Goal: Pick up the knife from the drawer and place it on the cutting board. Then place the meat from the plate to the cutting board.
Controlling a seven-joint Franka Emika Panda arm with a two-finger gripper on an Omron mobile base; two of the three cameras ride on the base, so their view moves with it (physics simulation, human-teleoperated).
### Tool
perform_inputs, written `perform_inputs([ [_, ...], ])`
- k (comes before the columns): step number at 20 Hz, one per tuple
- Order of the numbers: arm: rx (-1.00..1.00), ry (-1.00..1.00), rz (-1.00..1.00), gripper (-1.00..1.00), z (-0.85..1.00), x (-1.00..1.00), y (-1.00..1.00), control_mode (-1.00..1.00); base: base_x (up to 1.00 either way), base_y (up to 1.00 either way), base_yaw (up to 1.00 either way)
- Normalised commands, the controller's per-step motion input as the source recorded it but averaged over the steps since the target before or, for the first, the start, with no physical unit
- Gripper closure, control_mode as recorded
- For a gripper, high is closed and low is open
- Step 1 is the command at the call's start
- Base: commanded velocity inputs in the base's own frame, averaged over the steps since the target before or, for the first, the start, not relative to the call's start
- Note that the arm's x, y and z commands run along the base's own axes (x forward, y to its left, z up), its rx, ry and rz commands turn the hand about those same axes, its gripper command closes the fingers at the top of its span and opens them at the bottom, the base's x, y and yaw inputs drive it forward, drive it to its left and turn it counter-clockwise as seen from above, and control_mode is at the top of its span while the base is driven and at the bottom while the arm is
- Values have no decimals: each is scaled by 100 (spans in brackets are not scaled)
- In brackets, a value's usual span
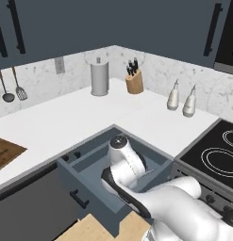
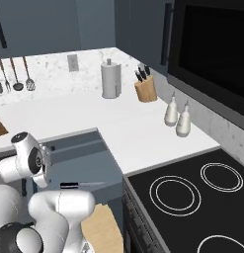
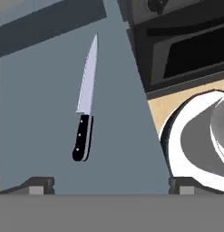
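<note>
Knife [image 3: 85,108] lies flat on the open drawer [image 3: 36,113] floor, untouched, under my gripper [image 3: 111,186], fingers spread wide. Nothing moved yet; cutting board [image 1: 5,151], probably, at the worktop's left edge. Meat step pending.

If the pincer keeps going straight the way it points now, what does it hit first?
Most likely the knife lying on the drawer floor, near its black handle. The open pincer looks straight down at it; how much gap remains is hard to judge.

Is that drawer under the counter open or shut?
Open. The drawer is pulled out, and the knife lies flat on its floor.
</note>
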Motion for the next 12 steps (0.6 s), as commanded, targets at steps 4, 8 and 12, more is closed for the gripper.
perform_inputs([
  [4,4,0,-71,-100,1,0,-1,-100,0,0,0],
  [8,22,9,-59,-100,19,0,-13,-100,0,0,0],
  [12,15,6,-21,-100,10,11,-4,-100,0,0,0],
])
